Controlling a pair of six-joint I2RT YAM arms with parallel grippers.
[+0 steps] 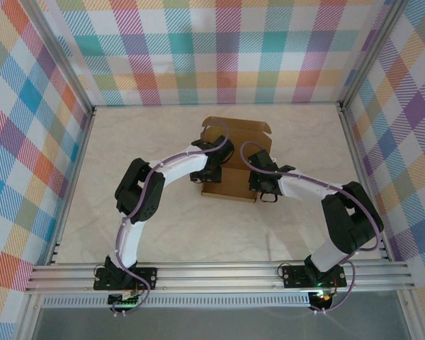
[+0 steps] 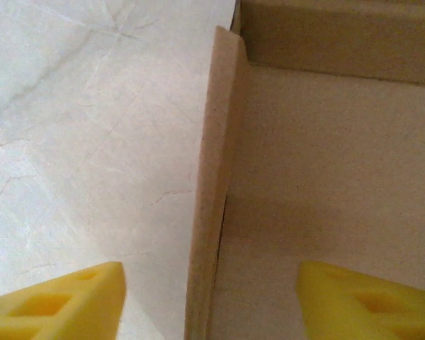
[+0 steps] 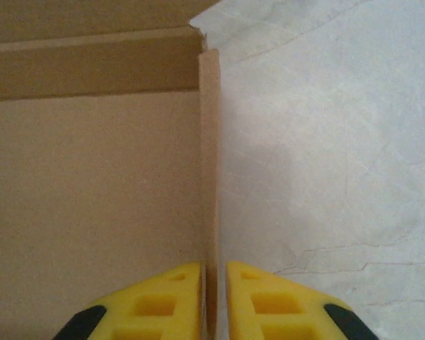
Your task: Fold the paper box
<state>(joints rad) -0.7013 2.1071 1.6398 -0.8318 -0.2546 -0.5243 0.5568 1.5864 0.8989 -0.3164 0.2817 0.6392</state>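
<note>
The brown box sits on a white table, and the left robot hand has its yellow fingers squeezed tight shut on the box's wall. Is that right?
Not quite. The left gripper isn't squeezed shut: its yellow fingers stand wide apart, one on each side of the wall of the paper box, not pinching it. The left wrist view shows this. The box does sit on a white table.

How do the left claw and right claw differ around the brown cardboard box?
The left claw stands wide open; the right claw is nearly closed. The left claw's yellow fingers sit well off the left wall of the brown cardboard box; the right claw's closely flank its right wall. Both straddle a raised side wall.
</note>
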